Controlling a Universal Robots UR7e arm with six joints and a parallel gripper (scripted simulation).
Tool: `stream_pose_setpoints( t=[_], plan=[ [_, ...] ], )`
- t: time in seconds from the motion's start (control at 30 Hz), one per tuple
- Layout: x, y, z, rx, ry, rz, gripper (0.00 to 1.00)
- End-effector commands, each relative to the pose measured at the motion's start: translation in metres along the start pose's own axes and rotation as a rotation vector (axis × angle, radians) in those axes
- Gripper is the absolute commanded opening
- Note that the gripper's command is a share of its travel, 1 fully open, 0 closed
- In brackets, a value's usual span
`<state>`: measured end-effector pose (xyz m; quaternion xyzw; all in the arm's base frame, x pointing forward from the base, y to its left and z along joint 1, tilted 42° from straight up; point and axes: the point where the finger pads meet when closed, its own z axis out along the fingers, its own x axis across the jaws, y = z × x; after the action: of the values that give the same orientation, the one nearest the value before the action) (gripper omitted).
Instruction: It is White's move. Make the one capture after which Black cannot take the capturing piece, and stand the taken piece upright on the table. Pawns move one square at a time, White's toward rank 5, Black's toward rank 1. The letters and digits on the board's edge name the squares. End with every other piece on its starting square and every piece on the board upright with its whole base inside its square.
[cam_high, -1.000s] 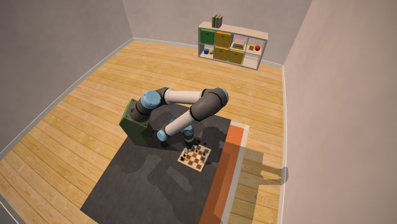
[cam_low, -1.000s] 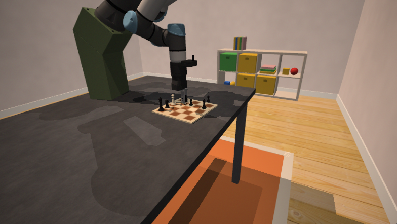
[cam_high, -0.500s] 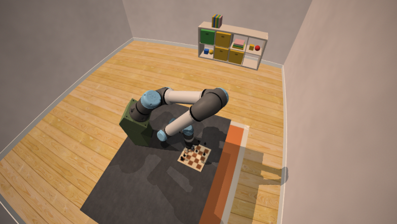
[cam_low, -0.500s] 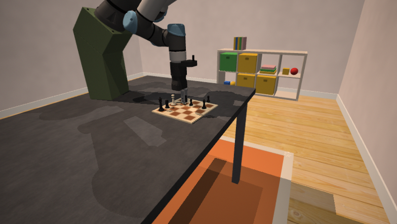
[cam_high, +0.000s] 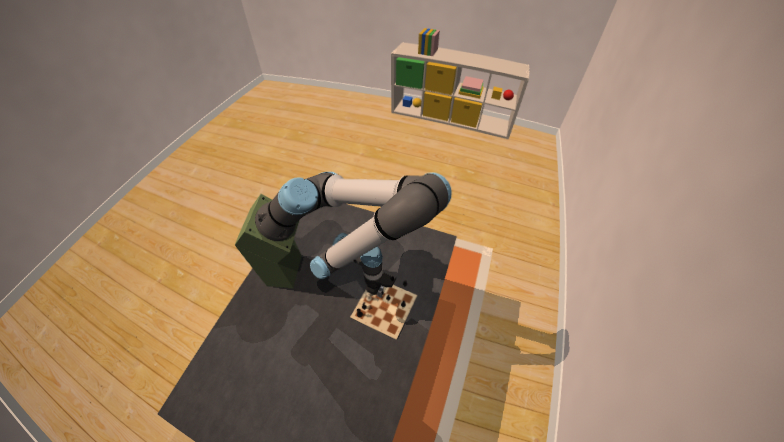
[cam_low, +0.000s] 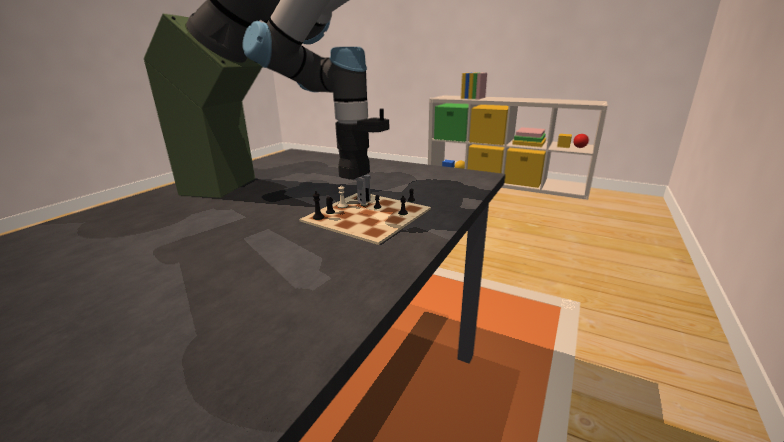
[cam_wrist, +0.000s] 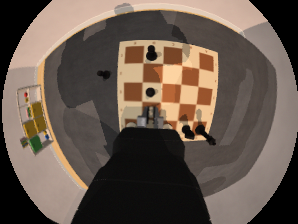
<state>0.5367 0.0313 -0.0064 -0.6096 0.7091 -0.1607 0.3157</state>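
The small chessboard (cam_low: 365, 216) lies on the dark table near its far edge; it also shows in the overhead view (cam_high: 384, 312) and the wrist view (cam_wrist: 166, 86). My gripper (cam_low: 362, 194) stands upright over the board's edge row on the arm's side, low on the board. It is shut on a chess piece that the fingers mostly hide (cam_wrist: 152, 117); I cannot tell its colour. A tall white piece (cam_low: 341, 196) stands just left of the fingers. Black pieces stand at the left corner (cam_low: 316, 205) and on the right side (cam_low: 402, 205). One black piece (cam_low: 410, 194) stands upright on the table beyond the board.
The green robot pedestal (cam_low: 203, 104) stands at the table's back left. The table edge (cam_low: 439, 241) runs close to the board's right, with an orange mat (cam_low: 472, 351) on the floor below. A shelf (cam_low: 516, 142) stands at the far wall.
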Motion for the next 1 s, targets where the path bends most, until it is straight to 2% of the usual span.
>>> stream_pose_setpoints(
  t=[0.0, 0.27, 0.3, 0.37, 0.4, 0.47, 0.5, 0.57, 0.6, 0.73, 0.77, 0.97],
  plan=[
    [-0.0002, -0.0015, 0.0007, 0.003, 0.000, -0.002, 0.00],
    [-0.0002, -0.0015, 0.0007, 0.003, 0.000, -0.002, 0.00],
    [-0.0002, -0.0015, 0.0007, 0.003, 0.000, -0.002, 0.14],
    [-0.0002, -0.0015, 0.0007, 0.003, 0.000, -0.002, 0.14],
    [-0.0002, -0.0015, 0.0007, 0.003, 0.000, -0.002, 0.27],
    [-0.0002, -0.0015, 0.0007, 0.003, 0.000, -0.002, 0.27],
    [-0.0002, -0.0015, 0.0007, 0.003, 0.000, -0.002, 0.41],
    [-0.0002, -0.0015, 0.0007, 0.003, 0.000, -0.002, 0.41],
    [-0.0002, -0.0015, 0.0007, 0.003, 0.000, -0.002, 0.54],
    [-0.0002, -0.0015, 0.0007, 0.003, 0.000, -0.002, 0.54],
    [-0.0002, -0.0015, 0.0007, 0.003, 0.000, -0.002, 0.68],
    [-0.0002, -0.0015, 0.0007, 0.003, 0.000, -0.002, 0.68]
  ],
)
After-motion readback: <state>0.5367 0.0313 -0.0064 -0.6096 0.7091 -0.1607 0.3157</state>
